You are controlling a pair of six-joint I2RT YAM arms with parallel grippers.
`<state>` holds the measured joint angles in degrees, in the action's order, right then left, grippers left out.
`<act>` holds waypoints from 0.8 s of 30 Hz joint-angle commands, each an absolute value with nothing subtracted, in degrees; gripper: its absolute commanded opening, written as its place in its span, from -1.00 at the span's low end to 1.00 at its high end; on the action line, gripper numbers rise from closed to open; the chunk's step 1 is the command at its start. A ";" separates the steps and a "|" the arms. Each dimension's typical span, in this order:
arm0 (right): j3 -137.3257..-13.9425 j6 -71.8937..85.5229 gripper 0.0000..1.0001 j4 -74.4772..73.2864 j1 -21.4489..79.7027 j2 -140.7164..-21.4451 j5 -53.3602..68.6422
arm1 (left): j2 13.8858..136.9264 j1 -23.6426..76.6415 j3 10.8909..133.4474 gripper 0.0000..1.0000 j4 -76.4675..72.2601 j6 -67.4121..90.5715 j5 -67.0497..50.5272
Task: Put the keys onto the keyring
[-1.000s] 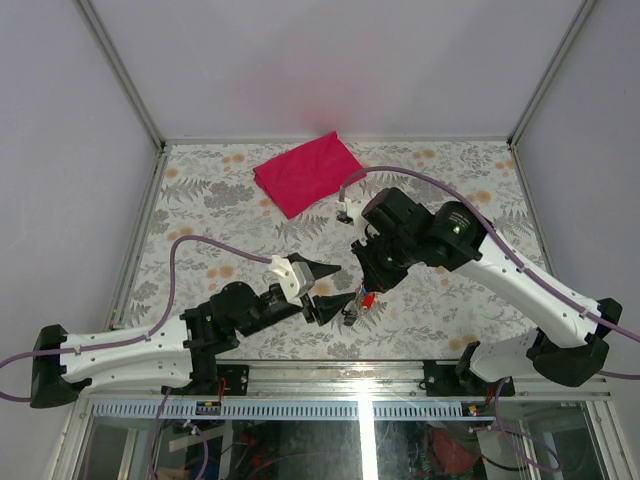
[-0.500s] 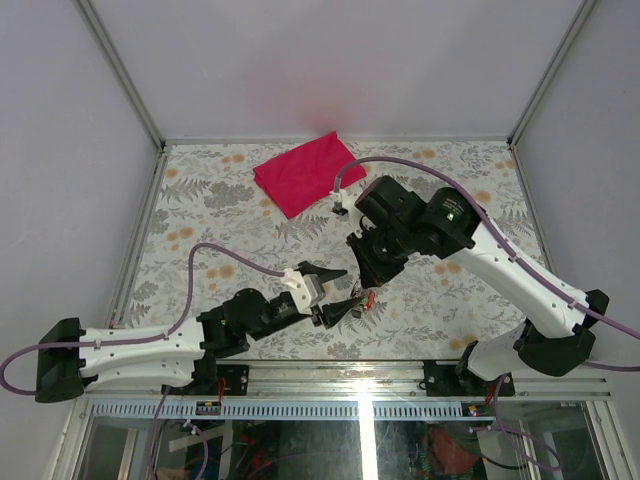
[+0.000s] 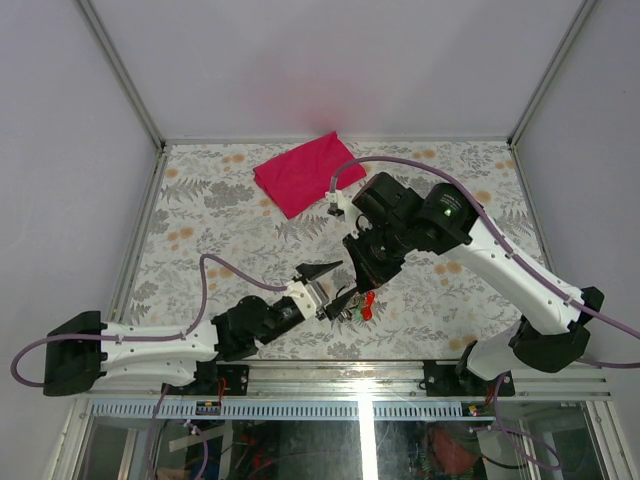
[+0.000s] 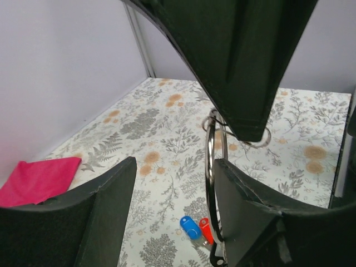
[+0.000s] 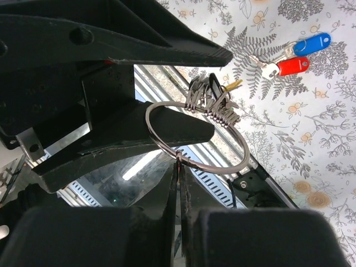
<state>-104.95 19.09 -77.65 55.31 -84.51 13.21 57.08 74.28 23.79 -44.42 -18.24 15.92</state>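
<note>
Two keys [image 4: 196, 228] lie apart, right tool [image 5: 179, 167] clenched on keyring [image 5: 214, 103] rim, left tool [image 4: 175, 164] released

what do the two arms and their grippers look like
The left arm and right arm both have white link shells with black joint housings and black bases. A purple cable loops along each. The left gripper and right gripper are black, each with two tapered, wedge-shaped fingers. A small green light glows on the right arm.
</note>
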 commanded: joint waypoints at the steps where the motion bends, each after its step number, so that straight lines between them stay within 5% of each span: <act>1: -107.81 19.52 -1.00 -79.74 54.91 -85.41 17.13 | 57.85 74.86 23.15 0.18 -57.29 -22.13 18.31; 24: -110.09 18.98 -1.00 -81.43 54.86 -86.69 20.57 | 61.27 75.85 22.92 -0.07 -70.06 -21.68 11.65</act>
<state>-107.37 19.05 -80.38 55.29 -85.58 17.80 61.43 75.33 22.90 -59.72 -21.52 13.69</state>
